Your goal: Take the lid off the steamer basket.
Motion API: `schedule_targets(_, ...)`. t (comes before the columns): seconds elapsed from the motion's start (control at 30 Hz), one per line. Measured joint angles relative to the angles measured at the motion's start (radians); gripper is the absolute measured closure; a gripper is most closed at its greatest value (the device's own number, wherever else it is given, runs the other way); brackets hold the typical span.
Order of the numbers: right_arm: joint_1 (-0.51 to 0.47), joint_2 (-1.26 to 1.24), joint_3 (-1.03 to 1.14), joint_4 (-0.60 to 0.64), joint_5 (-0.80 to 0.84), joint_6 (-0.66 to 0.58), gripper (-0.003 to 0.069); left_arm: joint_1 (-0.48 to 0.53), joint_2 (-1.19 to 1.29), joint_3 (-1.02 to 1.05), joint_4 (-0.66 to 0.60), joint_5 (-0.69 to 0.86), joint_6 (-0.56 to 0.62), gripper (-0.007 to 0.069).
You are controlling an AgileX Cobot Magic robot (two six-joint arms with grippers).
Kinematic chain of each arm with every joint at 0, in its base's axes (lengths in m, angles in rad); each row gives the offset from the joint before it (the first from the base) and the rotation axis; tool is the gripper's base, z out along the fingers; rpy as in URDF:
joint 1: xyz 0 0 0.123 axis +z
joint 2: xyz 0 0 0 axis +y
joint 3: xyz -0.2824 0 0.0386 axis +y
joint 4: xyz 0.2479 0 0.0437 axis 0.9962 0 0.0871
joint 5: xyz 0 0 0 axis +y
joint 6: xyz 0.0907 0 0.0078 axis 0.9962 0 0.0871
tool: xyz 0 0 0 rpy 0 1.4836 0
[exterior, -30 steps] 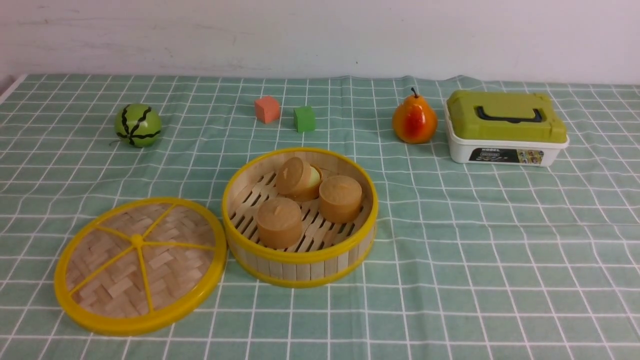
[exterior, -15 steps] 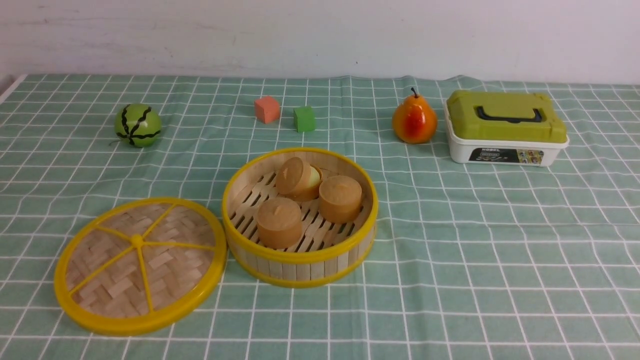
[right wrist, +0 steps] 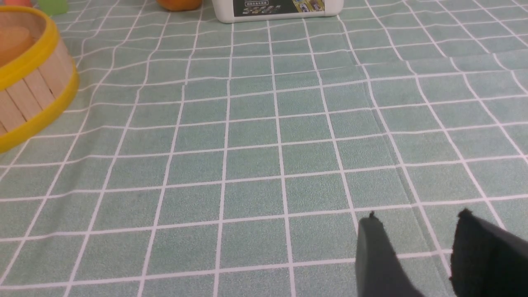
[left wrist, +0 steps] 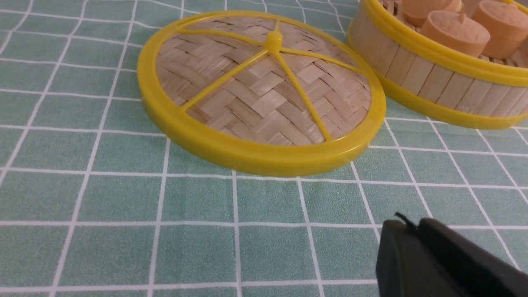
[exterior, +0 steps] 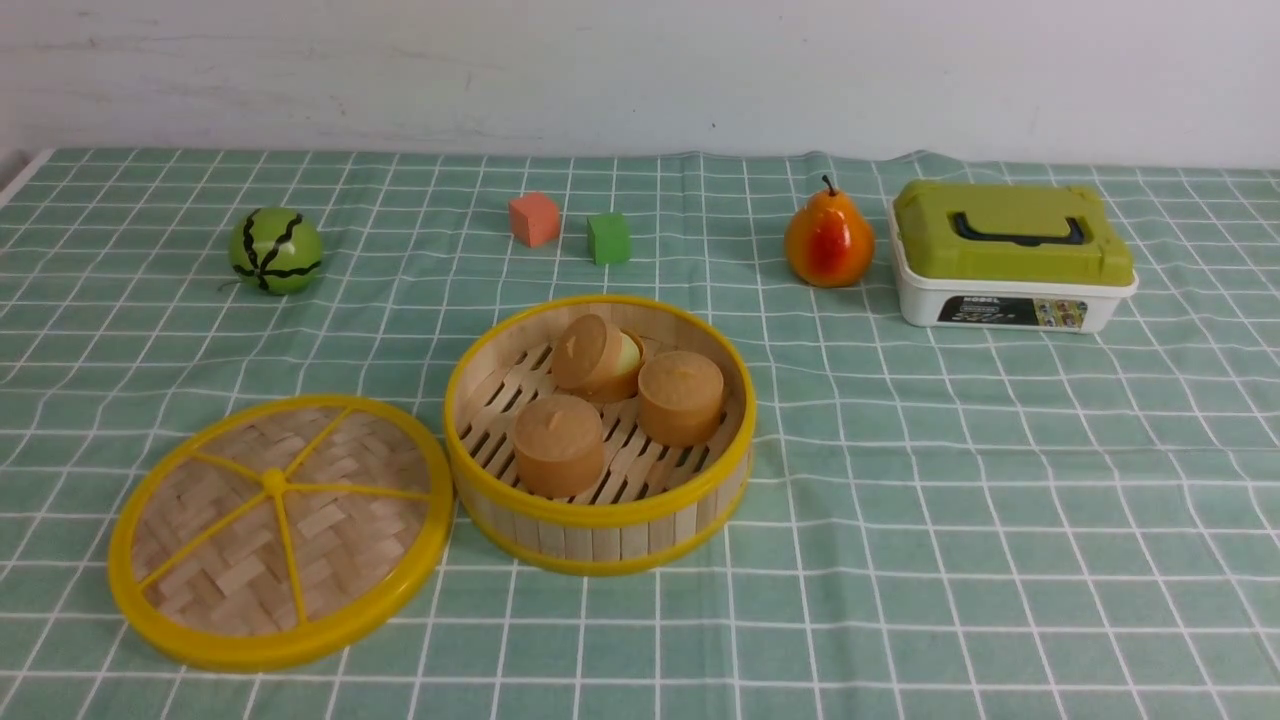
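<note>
On the checked cloth (exterior: 900,480), seen from the front, nothing had shifted since a second before: the lid (exterior: 280,530), woven bamboo with a yellow rim and spokes, lay flat, touching the left side of the open steamer basket (exterior: 600,435). From the left wrist, the left gripper (left wrist: 416,231) hung near the lid's rim, apart from it, fingers pressed almost together and empty. From the right wrist, the right gripper (right wrist: 416,222) stood narrowly parted over bare cloth, well apart from the basket.

Place: staged tabletop test setup, lab-like rather than a home kitchen
Surface: green checked tablecloth (exterior: 900,500)
Backdrop: bare white wall (exterior: 640,70)
Props: toy watermelon (exterior: 276,250), pear (exterior: 828,243), two small cubes (exterior: 568,230)
</note>
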State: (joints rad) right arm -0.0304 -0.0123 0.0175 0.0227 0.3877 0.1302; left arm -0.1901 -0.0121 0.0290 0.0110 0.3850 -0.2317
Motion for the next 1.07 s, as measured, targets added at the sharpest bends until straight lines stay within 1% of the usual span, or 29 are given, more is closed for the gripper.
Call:
schedule_targets(0.17, 0.0, 0.0, 0.0, 0.0, 0.0, 0.0, 0.0418, 0.0, 0.0, 0.0, -0.025, 0.002, -0.005, 0.0585)
schedule_targets(0.3, 0.0, 0.0, 0.0, 0.0, 0.0, 0.0, 0.0418, 0.0, 0.0, 0.0, -0.067, 0.005, -0.062, 0.0585)
schedule_targets(0.33, 0.0, 0.0, 0.0, 0.0, 0.0, 0.0, 0.0418, 0.0, 0.0, 0.0, -0.072, 0.007, -0.094, 0.0584)
schedule_targets(0.47, 0.0, 0.0, 0.0, 0.0, 0.0, 0.0, 0.0418, 0.0, 0.0, 0.0, -0.078, 0.007, -0.126, 0.0577)
schedule_targets(1.07, 0.0, 0.0, 0.0, 0.0, 0.0, 0.0, 0.0418, 0.0, 0.0, 0.0, -0.079, 0.008, -0.131, 0.0558)
